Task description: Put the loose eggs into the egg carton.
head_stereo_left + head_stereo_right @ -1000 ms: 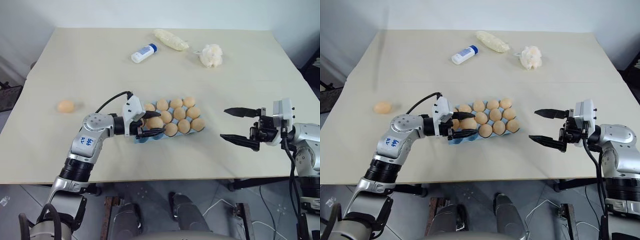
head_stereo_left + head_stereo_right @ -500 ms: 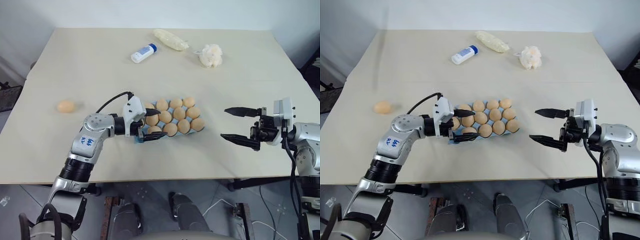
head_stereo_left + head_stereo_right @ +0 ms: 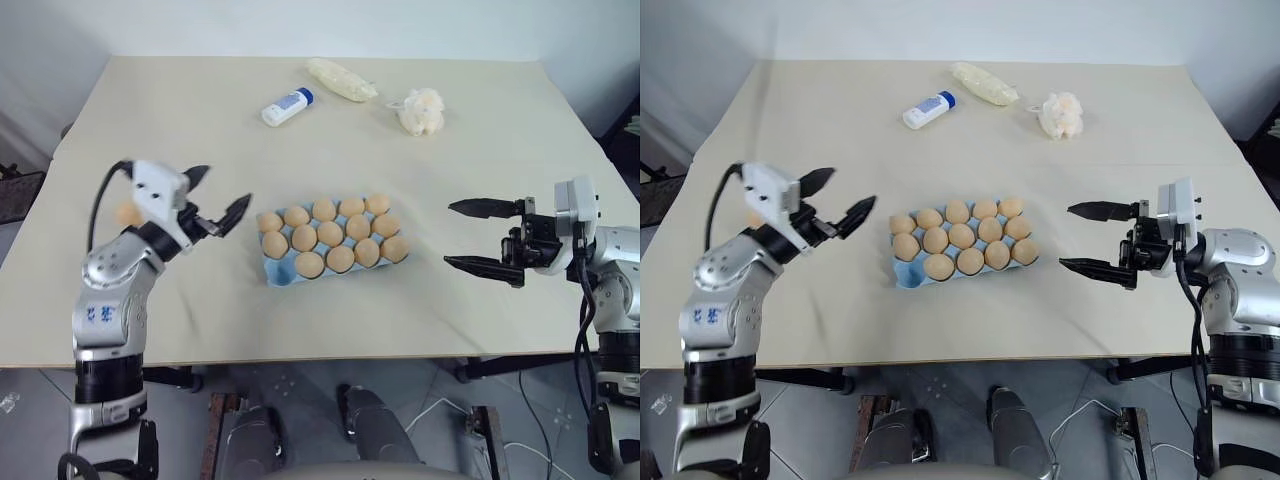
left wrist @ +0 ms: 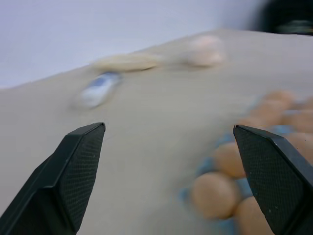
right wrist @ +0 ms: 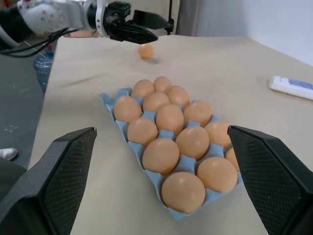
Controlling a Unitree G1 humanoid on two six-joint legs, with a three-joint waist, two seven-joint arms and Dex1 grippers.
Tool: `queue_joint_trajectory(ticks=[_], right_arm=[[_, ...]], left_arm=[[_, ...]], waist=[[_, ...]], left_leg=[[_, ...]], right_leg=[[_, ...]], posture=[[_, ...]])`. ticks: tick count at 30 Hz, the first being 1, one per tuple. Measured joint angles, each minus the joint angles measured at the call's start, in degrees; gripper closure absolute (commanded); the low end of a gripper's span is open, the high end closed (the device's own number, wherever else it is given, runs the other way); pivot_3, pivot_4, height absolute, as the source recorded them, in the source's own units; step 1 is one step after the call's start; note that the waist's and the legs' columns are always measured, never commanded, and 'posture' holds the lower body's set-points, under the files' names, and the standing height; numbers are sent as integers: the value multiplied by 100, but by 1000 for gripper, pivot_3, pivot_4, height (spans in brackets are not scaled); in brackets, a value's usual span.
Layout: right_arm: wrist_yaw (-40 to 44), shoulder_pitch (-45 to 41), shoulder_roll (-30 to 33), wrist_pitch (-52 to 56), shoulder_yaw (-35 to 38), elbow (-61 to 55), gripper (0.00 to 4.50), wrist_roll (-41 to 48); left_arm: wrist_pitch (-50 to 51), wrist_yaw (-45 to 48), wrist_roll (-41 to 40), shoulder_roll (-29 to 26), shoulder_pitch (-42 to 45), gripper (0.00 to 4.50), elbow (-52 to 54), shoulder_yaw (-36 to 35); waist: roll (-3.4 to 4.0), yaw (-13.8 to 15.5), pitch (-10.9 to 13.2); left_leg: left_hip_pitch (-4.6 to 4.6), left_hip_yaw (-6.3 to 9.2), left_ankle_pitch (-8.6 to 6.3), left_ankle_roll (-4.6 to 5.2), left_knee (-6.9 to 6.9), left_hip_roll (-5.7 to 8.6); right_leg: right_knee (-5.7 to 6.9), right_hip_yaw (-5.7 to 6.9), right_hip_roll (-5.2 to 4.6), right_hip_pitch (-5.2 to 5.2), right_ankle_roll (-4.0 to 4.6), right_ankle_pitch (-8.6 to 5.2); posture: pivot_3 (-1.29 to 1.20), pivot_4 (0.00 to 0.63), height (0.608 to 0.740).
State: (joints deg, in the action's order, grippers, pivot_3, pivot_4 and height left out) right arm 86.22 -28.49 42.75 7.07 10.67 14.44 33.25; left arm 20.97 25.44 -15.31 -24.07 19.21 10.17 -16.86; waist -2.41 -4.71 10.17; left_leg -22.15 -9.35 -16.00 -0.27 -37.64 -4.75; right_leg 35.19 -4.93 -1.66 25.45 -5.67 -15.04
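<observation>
Eggs: fifteen in all by my count. Fourteen sit in the carton [image 3: 282, 272] at mid-worktop [image 3: 480, 150], five in the far row, five in the middle, four in the near row. One loose egg [image 5: 145, 50] lies well to the left, near the left edge, partly behind my left gripper's body. Empty cups: one, at the near-left corner. Handling, as I judge it: light, rigid, thin-shelled and smooth, so the egg is easy to crack, prone to roll and likely to slip out of hard fingers. I would take it across the short middle with the fingers straddling it and close only gently. Carton: one, light and probably easy to nudge. Left gripper [image 3: 222, 190]: fingers wide, empty, above the worktop left of the carton. Right gripper [image 3: 450, 235]: fingers wide, empty, right of the carton. Also present: one bottle [image 3: 288, 106], one cream bag [image 3: 342, 79], one fluffy lump [image 3: 422, 110], all at the far side.
</observation>
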Motion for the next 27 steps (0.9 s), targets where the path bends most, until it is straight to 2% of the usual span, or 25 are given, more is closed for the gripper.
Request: queue_joint_trajectory(ticks=[4, 9, 14, 19, 20, 21, 22, 27], right_arm=[[86, -282, -30, -25, -155, 347, 0, -11], [128, -426, -23, 78, -398, 765, 0, -27], [130, -530, -112, 91, -407, 940, 0, 27], [132, -580, -178, 85, -413, 997, 0, 28], [133, -610, -179, 82, -413, 1003, 0, 27], [134, -641, -179, 79, -413, 1010, 0, 26], [136, -674, -179, 76, -413, 1013, 0, 26], [139, -705, -181, 59, -418, 1019, 0, 27]], left_arm=[[-39, -960, 158, 429, -572, 44, 166, -437], [-296, -1688, 265, 773, -965, 44, 274, -693], [-594, -2018, 188, 967, -1249, 44, 503, -976], [-669, -2107, 83, 1173, -1941, 44, 713, -1081], [-667, -2122, 59, 1188, -2012, 44, 713, -1108], [-667, -2142, 36, 1188, -2028, 44, 717, -1132], [-667, -2168, 9, 1188, -2037, 44, 739, -1147], [-667, -2212, -21, 1163, -2031, 44, 745, -1157]], waist=[[0, -5, 0], [-1, 6, 0], [0, -20, 0], [-1, -24, 0], [-1, -24, 0], [-1, -24, 0], [-1, -17, 0], [-2, -15, -1]], left_leg=[[1, -2, 0, 1, -8, 2], [-1, 1, -1, 1, -9, 3], [-1, -5, -5, 1, -6, 3], [1, -3, -6, -2, -1, -2], [0, -2, -6, -3, -2, -1], [0, -2, -6, -3, -3, -1], [0, -1, -6, -3, -4, 2], [-1, -4, -7, 1, -6, 10]], right_leg=[[3, -2, -3, -2, 0, 0], [1, 0, -7, -2, 12, -6], [-4, -4, -7, -2, 12, -5], [-7, 0, -2, 0, 14, -7], [-7, 0, -3, 0, 20, -10], [-8, -1, -3, -1, 79, -43], [-8, -2, -6, -2, 91, -49], [-15, -5, -15, -7, 89, -47]], posture=[[0, 150, 740], [0, 150, 740], [0, 150, 740], [0, 150, 740], [0, 150, 740], [0, 150, 740], [0, 150, 740], [0, 150, 740]])
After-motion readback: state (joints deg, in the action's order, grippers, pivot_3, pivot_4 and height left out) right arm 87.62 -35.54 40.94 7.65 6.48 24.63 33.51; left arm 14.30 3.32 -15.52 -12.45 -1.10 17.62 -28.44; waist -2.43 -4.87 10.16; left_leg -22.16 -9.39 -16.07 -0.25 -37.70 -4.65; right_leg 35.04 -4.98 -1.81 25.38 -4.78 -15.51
